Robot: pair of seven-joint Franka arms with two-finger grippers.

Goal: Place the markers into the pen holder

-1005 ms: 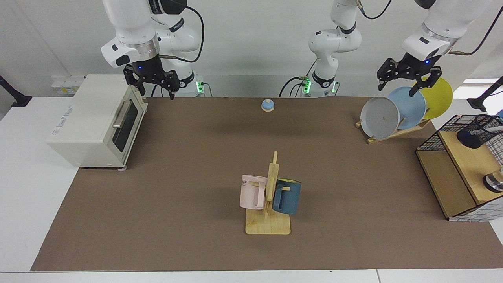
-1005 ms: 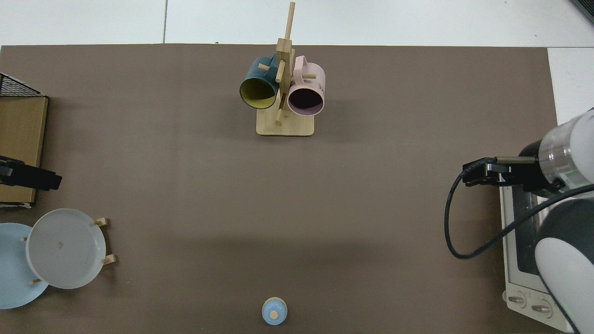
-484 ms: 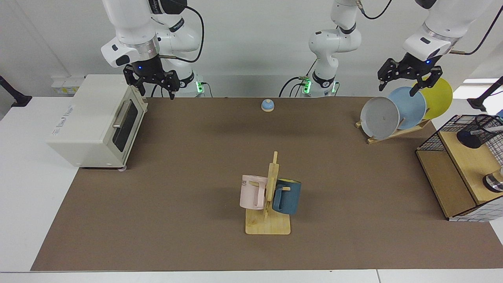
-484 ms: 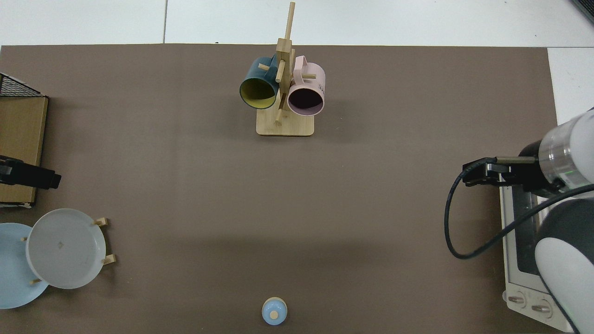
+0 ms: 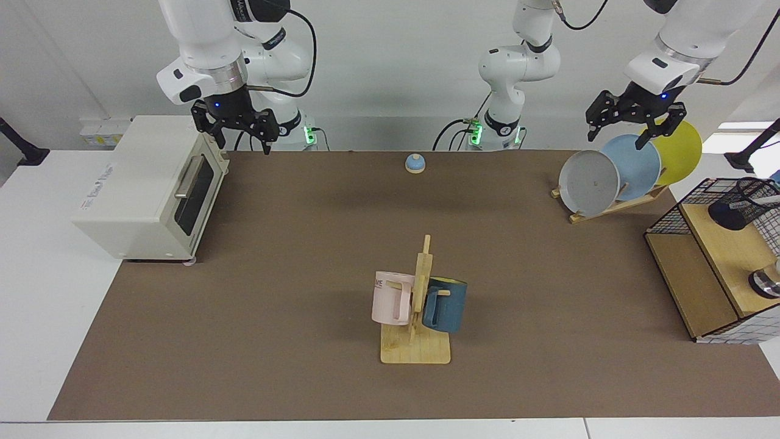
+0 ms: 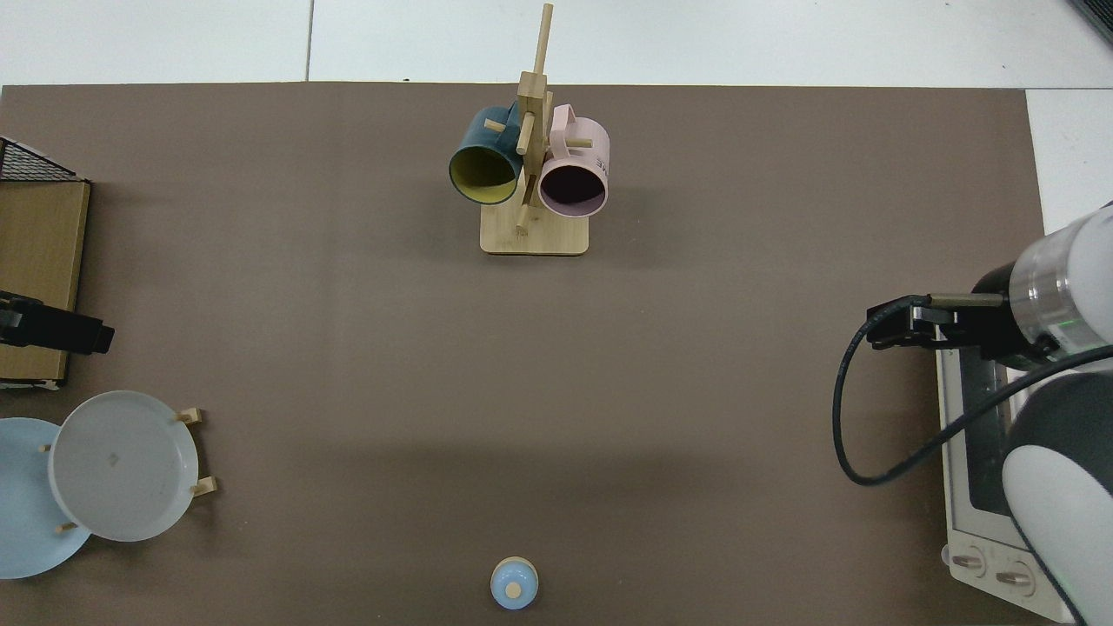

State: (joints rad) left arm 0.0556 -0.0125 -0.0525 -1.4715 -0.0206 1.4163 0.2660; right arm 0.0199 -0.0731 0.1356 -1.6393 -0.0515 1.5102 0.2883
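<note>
Since a second ago the left gripper (image 5: 632,126) has stayed above the plates (image 5: 631,166) at the far right of the desk (image 5: 292,256); its fingers (image 5: 641,139) are spread apart and hold nothing. At the far left, the right gripper (image 5: 239,129) waits over the toaster oven (image 5: 146,189), fingers also apart and empty. On the wood shelf (image 5: 725,256) at the right edge, the pen holder (image 5: 740,206) leans, with the marker (image 5: 762,200) inside it. Mugs hang on a rack (image 5: 417,305) near the middle.
</note>
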